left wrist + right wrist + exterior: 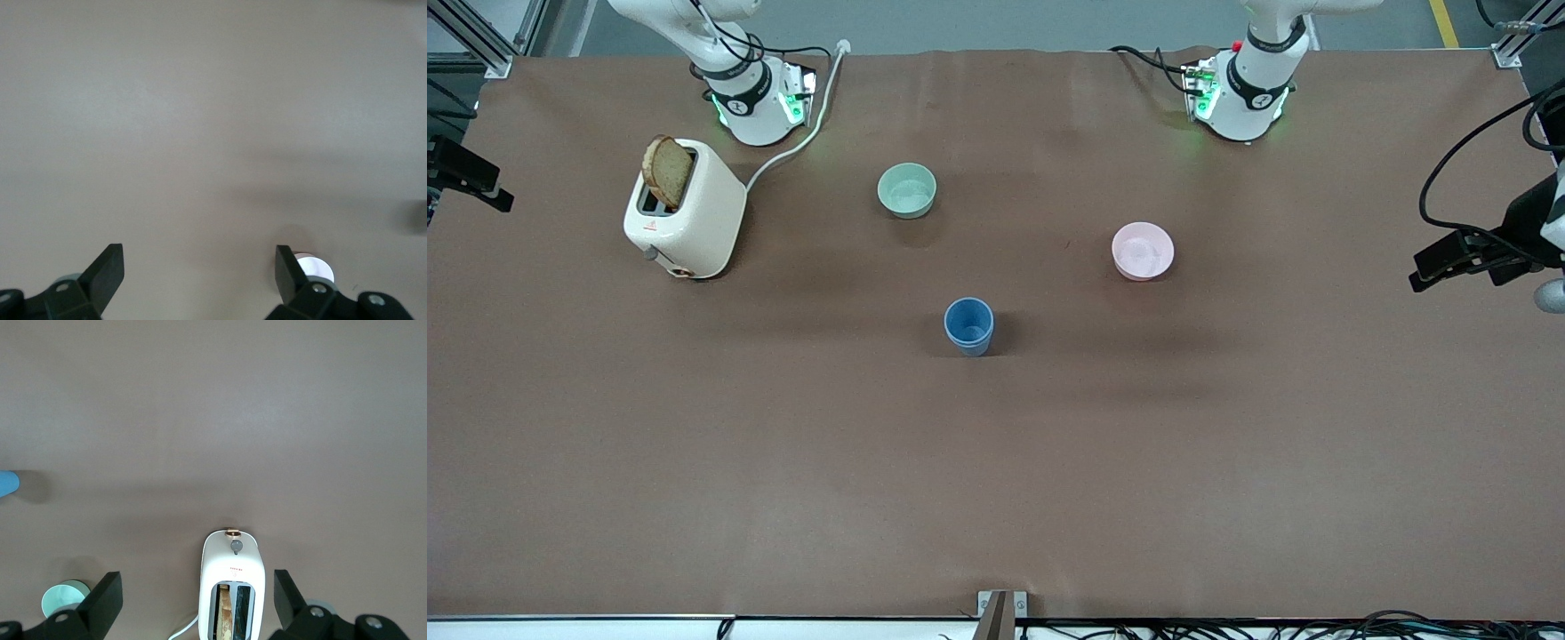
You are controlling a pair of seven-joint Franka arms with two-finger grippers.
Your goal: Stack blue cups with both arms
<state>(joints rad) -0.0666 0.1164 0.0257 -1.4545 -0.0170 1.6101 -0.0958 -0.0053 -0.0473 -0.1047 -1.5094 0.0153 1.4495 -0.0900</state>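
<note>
The blue cups (968,326) stand upright in the middle of the table, one nested in the other, with a second rim line showing on the side. An edge of them shows in the right wrist view (7,483). Both grippers show at the side edges of the front view; the arms' bases show too, left arm (1245,89) and right arm (747,98). My left gripper (199,255) is open and empty, high over bare table by the pink bowl (315,268). My right gripper (197,577) is open and empty, high over the toaster (232,583).
A white toaster (687,209) with a slice of bread (667,171) and a white cable stands toward the right arm's end. A mint-green bowl (907,189) and a pink bowl (1143,251) lie farther from the front camera than the cups.
</note>
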